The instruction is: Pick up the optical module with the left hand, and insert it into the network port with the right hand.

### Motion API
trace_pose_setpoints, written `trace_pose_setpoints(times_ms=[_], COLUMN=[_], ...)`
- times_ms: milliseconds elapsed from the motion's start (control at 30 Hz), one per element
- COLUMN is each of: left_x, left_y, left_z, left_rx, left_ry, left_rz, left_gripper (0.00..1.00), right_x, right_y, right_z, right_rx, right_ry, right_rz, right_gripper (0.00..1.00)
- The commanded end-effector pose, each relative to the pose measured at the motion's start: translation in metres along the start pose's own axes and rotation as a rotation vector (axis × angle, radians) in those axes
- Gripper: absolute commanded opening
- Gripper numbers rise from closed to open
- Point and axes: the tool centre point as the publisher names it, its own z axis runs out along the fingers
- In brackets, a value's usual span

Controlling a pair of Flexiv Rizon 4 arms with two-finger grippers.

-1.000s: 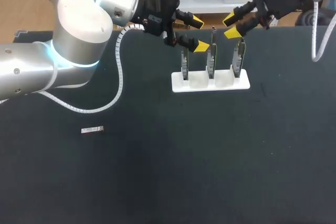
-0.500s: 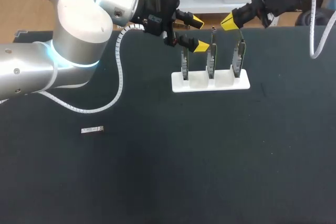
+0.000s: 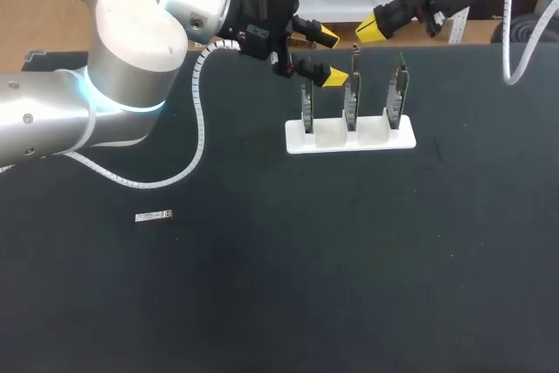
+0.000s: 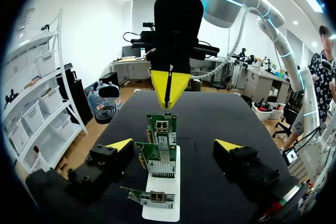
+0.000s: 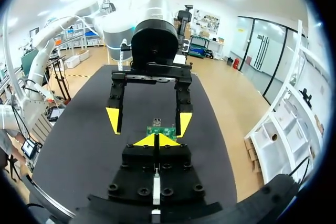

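head: small silver metal optical module (image 3: 154,216) on black table (image 3: 279,286), well apart from my left pincer (image 3: 330,57), wide beside white stand of green network cards (image 3: 351,137); right pincer (image 3: 374,31) closed, empty.
left wrist: cards ahead of open fingers (image 4: 119,144).
right wrist: tips (image 5: 148,140) together.
pick unstarted; left must cross to module.

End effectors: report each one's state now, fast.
Left end effector: open, holding nothing.
Right end effector: closed, holding nothing.
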Motion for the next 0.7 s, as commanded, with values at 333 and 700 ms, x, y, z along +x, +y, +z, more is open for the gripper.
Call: trace_pose_setpoints(times_ms=[333,700], left_x=[-0.0011,-0.0011], left_y=[0.0013,0.0013], left_z=[0.0006,0.0006], left_rx=[0.002,0.002], left_ry=[0.006,0.006], left_rz=[-0.002,-0.002], left_gripper=[1.0,1.0], right_x=[-0.0002,0.0064], right_y=[-0.0051,-0.0018], right_z=[0.0137,0.0163], right_rx=[-0.032,-0.038], right_ry=[-0.001,-0.003], right_rz=[0.016,0.042], right_gripper=[0.0,0.0])
